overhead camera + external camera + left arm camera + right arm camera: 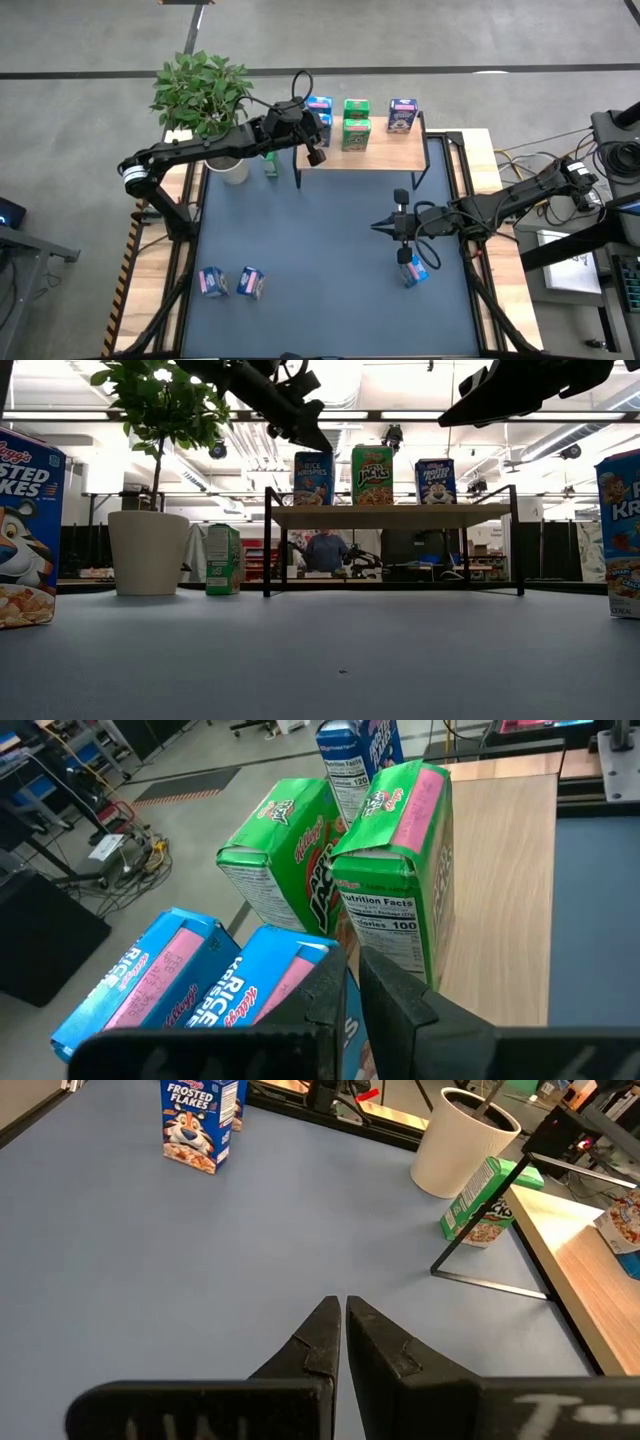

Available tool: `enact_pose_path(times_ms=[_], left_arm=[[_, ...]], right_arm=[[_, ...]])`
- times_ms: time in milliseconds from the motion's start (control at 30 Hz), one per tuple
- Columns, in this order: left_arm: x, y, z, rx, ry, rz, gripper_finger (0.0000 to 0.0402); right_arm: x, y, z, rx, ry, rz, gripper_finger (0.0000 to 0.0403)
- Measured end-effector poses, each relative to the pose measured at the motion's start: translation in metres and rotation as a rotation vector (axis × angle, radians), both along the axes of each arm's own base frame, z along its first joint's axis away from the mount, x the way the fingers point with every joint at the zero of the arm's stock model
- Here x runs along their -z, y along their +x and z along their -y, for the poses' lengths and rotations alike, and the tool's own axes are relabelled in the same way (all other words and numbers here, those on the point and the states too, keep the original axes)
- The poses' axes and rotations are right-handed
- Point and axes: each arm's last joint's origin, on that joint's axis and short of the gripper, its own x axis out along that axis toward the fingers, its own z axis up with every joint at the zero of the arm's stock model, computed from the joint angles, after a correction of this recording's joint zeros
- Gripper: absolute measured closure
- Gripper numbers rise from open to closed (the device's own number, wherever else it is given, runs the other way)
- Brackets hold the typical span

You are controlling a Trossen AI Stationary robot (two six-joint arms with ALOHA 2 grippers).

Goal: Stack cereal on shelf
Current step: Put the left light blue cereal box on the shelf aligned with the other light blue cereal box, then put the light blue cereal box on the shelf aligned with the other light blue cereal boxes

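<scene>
The light-wood shelf (385, 150) stands at the mat's far edge. On it stand two light blue cereal boxes (270, 985), two green ones (400, 870) and a dark blue one (402, 115). My left gripper (315, 152) is shut and hovers just above the shelf's left end, over the nearer light blue box (313, 478). My right gripper (383, 226) is shut and empty above the mat's middle, pointing left. A light blue box (412, 270) stands on the mat by the right arm. Two more boxes (230, 282) stand near the mat's left front corner, and a green box (271, 165) stands beside the plant pot.
A potted plant (205, 95) in a white pot (148, 550) stands left of the shelf, close to the left arm. The dark blue mat (320, 290) has open room between the scattered boxes. The shelf's thin black legs (266, 540) stand on the mat's far part.
</scene>
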Motion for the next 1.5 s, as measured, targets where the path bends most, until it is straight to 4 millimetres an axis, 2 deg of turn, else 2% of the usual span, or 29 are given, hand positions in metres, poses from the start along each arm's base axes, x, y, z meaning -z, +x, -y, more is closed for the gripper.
enact_pose_path(times_ms=[300,400,500,667,767,867,1067,1233,1367,1500], left_arm=[[-0.001,0.0,0.0,-0.002,0.0,0.007,0.0387],[-0.007,-0.001,0.008,0.015,0.007,0.024,0.0387],[-0.022,-0.005,0.026,0.059,0.021,0.065,0.0387],[-0.039,-0.011,0.065,0.169,0.029,0.084,0.0387],[-0.045,-0.018,0.092,0.244,0.022,0.077,0.0387],[-0.042,-0.022,0.116,0.316,0.014,0.055,0.0387],[-0.026,-0.034,0.152,0.427,0.006,0.047,0.0387],[-0.011,-0.046,0.163,0.453,-0.018,0.034,0.0387],[-0.006,-0.054,0.163,0.438,-0.046,0.046,0.0387],[0.0,-0.057,0.162,0.438,-0.048,0.029,0.0387]], right_arm=[[0.0,0.0,0.0,0.0,0.0,0.0,0.039],[0.0,0.0,0.0,0.006,0.013,0.001,0.039],[-0.002,0.0,0.0,0.02,0.046,-0.001,0.039],[-0.023,0.0,0.0,0.072,0.154,-0.027,0.039],[-0.035,0.001,-0.003,0.079,0.242,-0.06,0.039],[-0.045,0.004,-0.008,0.056,0.342,-0.106,0.039],[-0.064,0.013,-0.026,0.09,0.54,-0.323,0.039],[-0.072,0.017,-0.04,0.292,0.71,-0.622,0.039],[-0.066,0.013,-0.057,0.523,0.842,-0.904,0.039],[-0.051,0.009,-0.077,0.697,0.845,-1.021,0.039]])
